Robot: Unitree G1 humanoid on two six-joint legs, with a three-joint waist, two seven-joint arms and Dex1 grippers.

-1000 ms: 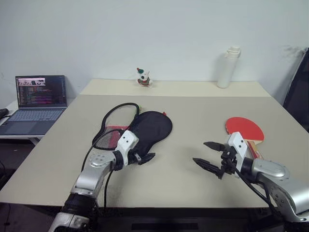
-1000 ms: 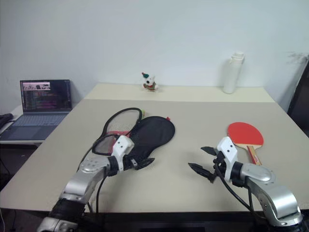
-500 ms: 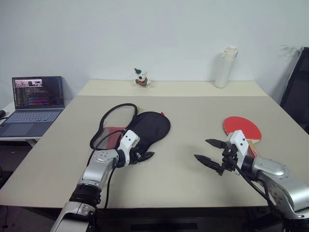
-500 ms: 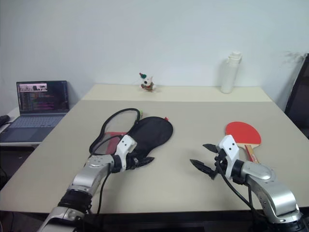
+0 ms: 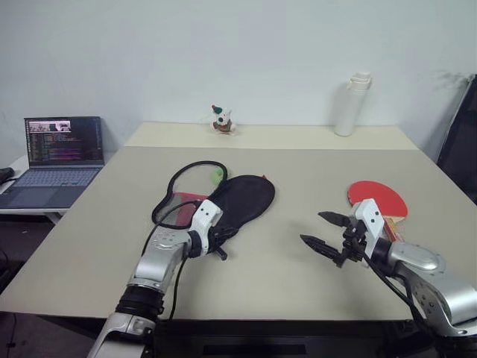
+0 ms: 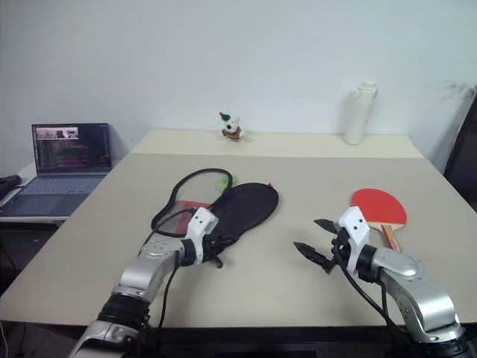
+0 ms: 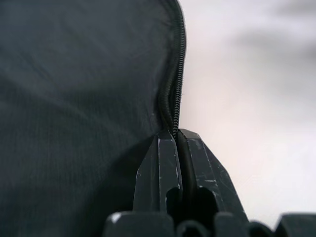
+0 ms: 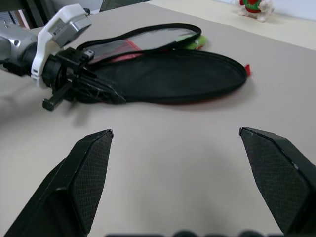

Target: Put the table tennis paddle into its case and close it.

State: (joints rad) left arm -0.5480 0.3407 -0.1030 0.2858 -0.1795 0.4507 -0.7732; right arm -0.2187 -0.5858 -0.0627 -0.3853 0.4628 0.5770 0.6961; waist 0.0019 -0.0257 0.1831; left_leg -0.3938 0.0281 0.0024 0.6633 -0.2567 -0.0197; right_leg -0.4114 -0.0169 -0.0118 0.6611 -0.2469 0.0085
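The case (image 5: 247, 200) lies open left of the table's middle, its black flap up and its zip edge looping back over a red lining and mesh (image 5: 186, 203). A green charm (image 5: 218, 175) shows at its far side. My left gripper (image 5: 222, 237) is shut on the case's zip edge at its narrow near end; the left wrist view shows the zip (image 7: 174, 98) pinched between the fingertips. The table tennis paddle (image 5: 377, 198) lies flat at the right, red face up. Just in front of it, my right gripper (image 5: 313, 228) hovers open with nothing between its fingers.
An open laptop (image 5: 59, 153) sits on a lower side table at the left. A white bottle (image 5: 350, 104) and a small toy figure (image 5: 221, 119) stand at the table's far edge. A dark chair (image 5: 458, 145) is at the right.
My left gripper has closed from open onto the case's zip edge and moved right, and the case has shifted a little right with it. The right gripper has stayed put.
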